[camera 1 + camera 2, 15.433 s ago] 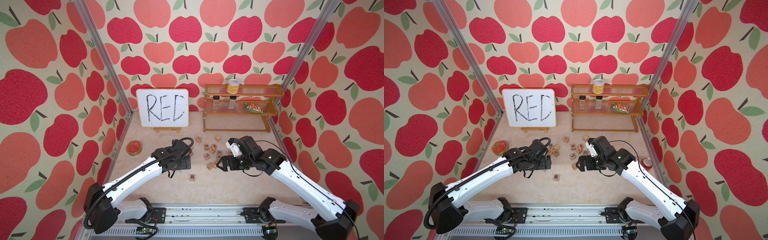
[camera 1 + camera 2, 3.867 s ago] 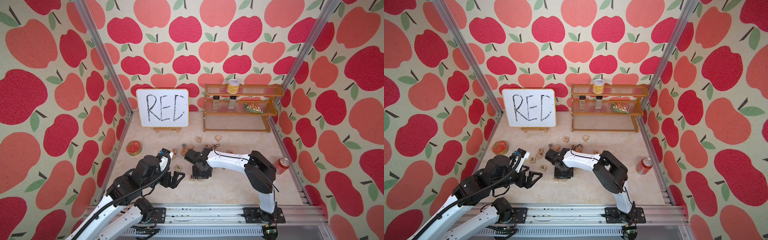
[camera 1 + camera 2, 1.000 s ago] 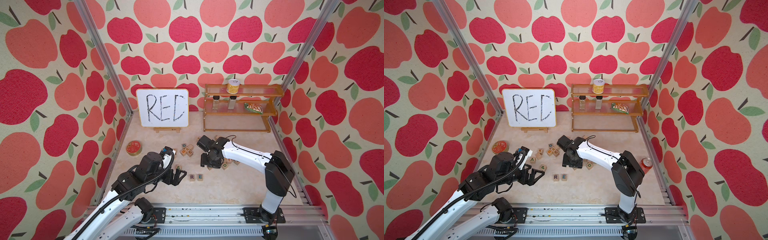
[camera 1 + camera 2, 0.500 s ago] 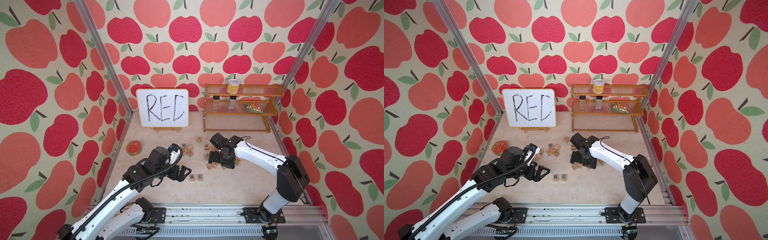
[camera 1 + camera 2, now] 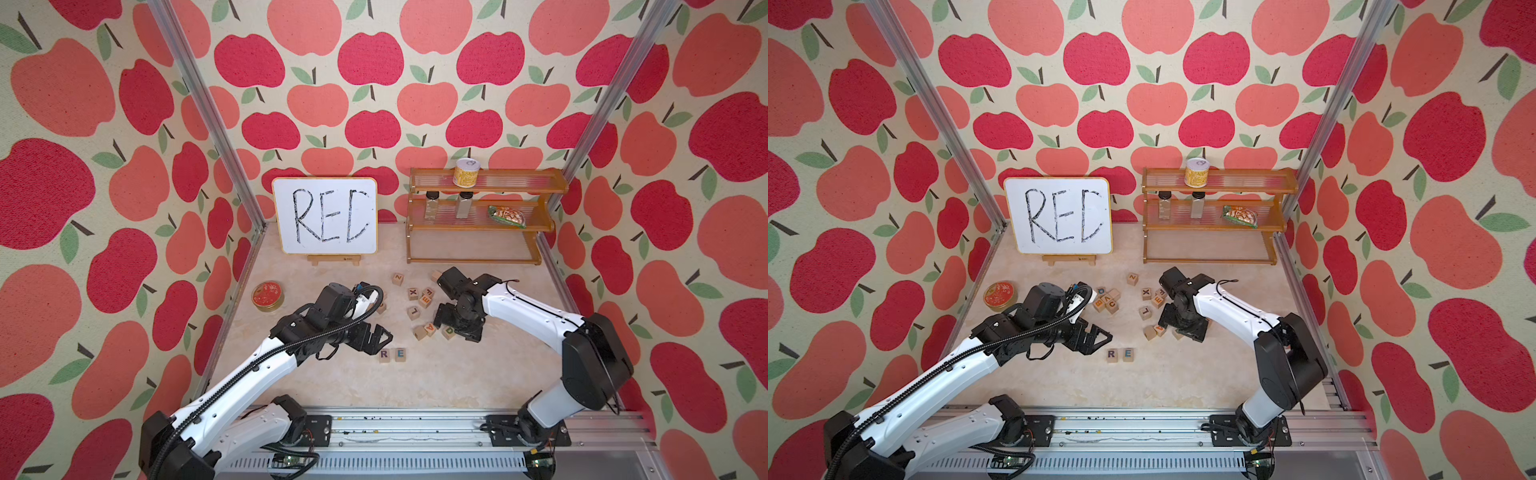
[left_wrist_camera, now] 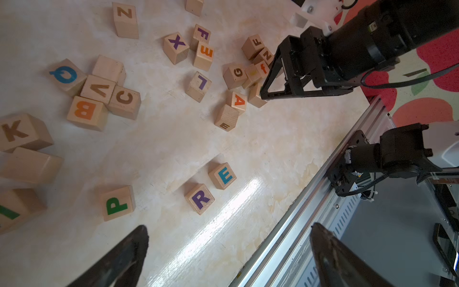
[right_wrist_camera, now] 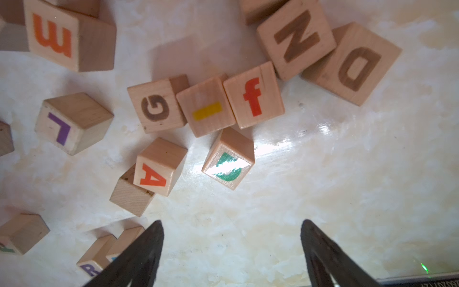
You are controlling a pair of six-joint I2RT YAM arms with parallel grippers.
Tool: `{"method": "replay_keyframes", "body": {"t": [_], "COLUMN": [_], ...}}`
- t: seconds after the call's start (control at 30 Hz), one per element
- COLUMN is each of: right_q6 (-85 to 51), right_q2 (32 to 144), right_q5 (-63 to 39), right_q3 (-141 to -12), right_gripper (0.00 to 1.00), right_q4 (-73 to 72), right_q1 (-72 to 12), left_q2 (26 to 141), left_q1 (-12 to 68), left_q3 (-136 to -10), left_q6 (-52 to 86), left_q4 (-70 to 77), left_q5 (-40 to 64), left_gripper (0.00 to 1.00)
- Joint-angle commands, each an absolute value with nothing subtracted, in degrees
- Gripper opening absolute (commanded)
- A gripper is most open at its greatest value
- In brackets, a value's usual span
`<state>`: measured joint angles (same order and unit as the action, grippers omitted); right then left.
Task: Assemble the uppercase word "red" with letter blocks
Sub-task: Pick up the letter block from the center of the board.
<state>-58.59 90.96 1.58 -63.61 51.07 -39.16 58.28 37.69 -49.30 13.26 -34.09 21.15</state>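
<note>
The purple R block [image 5: 384,354] [image 5: 1111,354] [image 6: 200,198] and teal E block [image 5: 400,353] [image 5: 1128,354] [image 6: 222,176] sit side by side near the table's front middle. The green D block [image 5: 449,331] [image 7: 228,165] lies in a loose cluster behind and to the right of them, beside an orange A block [image 7: 159,171]. My right gripper [image 5: 457,329] [image 7: 231,221] hangs open just over the table right beside the D, with nothing between its fingers. My left gripper [image 5: 384,334] [image 5: 1102,332] [image 6: 228,226] is open and empty, above and just left of the R.
Several other letter blocks [image 5: 415,297] [image 5: 1106,301] are scattered mid-table, among them an orange E [image 7: 53,34] and a brown D [image 7: 357,65]. A whiteboard [image 5: 325,216] and a wooden shelf [image 5: 478,216] stand at the back, a red tin [image 5: 268,295] at the left. The metal rail [image 5: 395,424] runs along the front.
My right gripper has moved right from the R and E pair to the cluster with the D. My left arm has reached forward and right, toward the R.
</note>
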Motion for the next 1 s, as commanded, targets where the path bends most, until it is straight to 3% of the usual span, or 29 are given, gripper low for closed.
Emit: {"method": "replay_keyframes", "body": {"t": [0.0, 0.7, 0.87, 0.97], "right_q6": [-59.24, -56.44, -56.17, -55.83], "right_q2": [90.17, 98.73, 99.4, 99.51], "right_q5": [0.36, -3.61, -3.61, -3.35], "right_q3": [-62.19, -64.09, -63.61, -63.54], "right_gripper": [0.83, 0.6, 0.48, 0.35], "right_q4": [49.77, 45.53, 45.44, 45.77], "right_q1": [-37.72, -34.36, -34.34, -34.43], "left_q2": [59.91, 67.72, 67.42, 67.32], "left_q1": [37.14, 32.29, 31.44, 31.27], "left_q3": [-51.72, -54.28, -53.78, -53.54], "left_q6": [11.0, 8.61, 8.5, 8.66], "left_q4": [-31.74, -30.36, -30.42, -30.52], "left_q5": [22.93, 27.61, 28.22, 28.46], "left_gripper": [0.99, 0.99, 0.99, 0.99]}}
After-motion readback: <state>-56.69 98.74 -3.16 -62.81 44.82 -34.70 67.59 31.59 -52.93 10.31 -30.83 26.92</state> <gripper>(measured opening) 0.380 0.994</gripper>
